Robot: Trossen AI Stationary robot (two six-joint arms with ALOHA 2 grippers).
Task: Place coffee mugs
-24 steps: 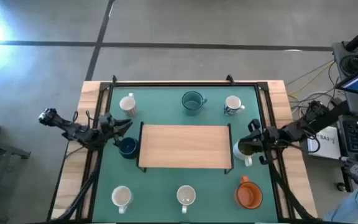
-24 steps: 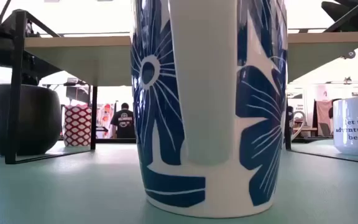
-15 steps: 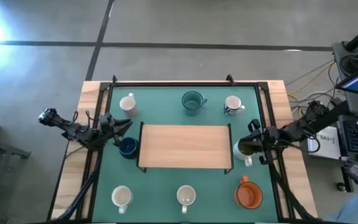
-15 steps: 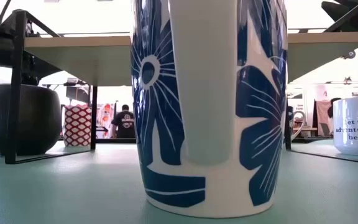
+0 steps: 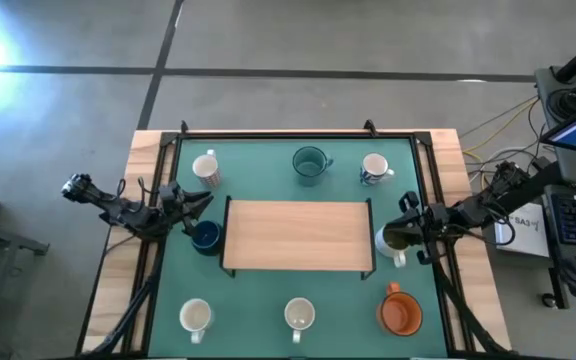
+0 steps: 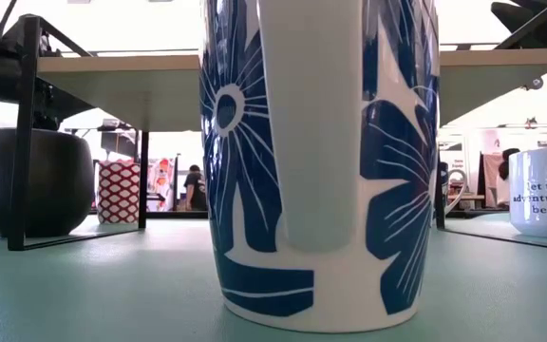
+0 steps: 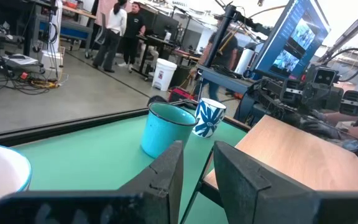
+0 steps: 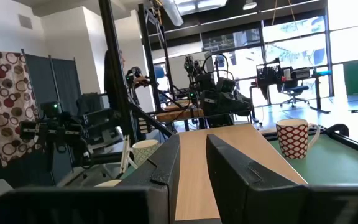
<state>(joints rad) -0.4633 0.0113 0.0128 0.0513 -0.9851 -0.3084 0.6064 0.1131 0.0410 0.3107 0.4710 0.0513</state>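
Note:
Eight coffee mugs stand around a wooden riser (image 5: 298, 235) on the green mat. At the far side are a red-patterned mug (image 5: 206, 167), a teal mug (image 5: 310, 163) and a blue-flowered white mug (image 5: 374, 169). A navy mug (image 5: 205, 236) stands left of the riser, and a white mug with an olive inside (image 5: 392, 243) right of it. Along the near side are two white mugs (image 5: 196, 318) (image 5: 300, 316) and an orange mug (image 5: 401, 310). My left gripper (image 5: 194, 204) hovers by the navy mug, my right gripper (image 5: 408, 226) by the olive-inside mug. Each shows a narrow gap with nothing between its fingers (image 7: 197, 171) (image 8: 193, 163).
A black frame (image 5: 298, 133) rims the mat, and the riser's black legs (image 6: 25, 142) stand on it. In the low view the near flowered mug (image 6: 321, 161) fills the middle. A white mug with dark print (image 6: 544, 195) stands at its right. People stand beyond the table.

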